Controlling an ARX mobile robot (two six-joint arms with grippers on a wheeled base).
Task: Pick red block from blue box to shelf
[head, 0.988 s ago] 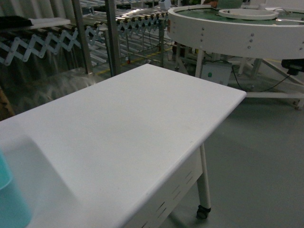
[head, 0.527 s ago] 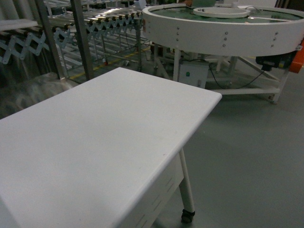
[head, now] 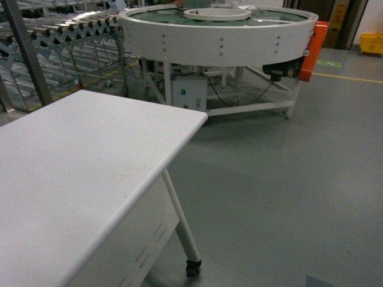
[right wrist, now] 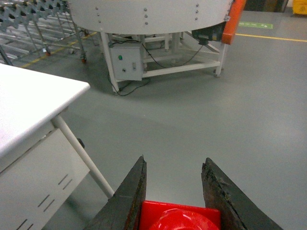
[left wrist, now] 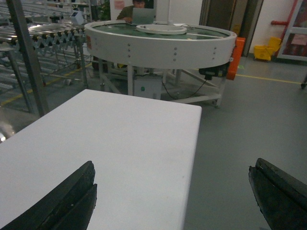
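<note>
A: Starting at the left of the head view, what is showing?

B: A steel roller conveyor (head: 66, 30) with a scissor-lattice frame is running along the upper left. Below it a smooth white table (head: 72, 167) with rounded corners is filling the lower left, standing on a slim white leg with a black caster (head: 192, 266); its side panel is carrying short slots.

A: And further right?

B: A big round white turntable (head: 218, 33), green on top, is sitting at the top centre on a white frame, with a white control box (head: 188, 94) under it and an orange guard (head: 314, 51) on its right edge. A yellow mop bucket (head: 371, 43) is standing at the far upper right on the grey floor. No writing is legible anywhere.

A: The grippers?

B: In the left wrist view the left gripper (left wrist: 172, 201) is spread wide, its matte black fingers at the bottom corners, nothing between them. In the right wrist view the right gripper (right wrist: 173, 191) is pinching the red block (right wrist: 180, 218), glossy plastic with its round stud up, at the bottom centre over the floor.

A: The blue box and the shelf?

B: Neither is appearing in these views.
</note>
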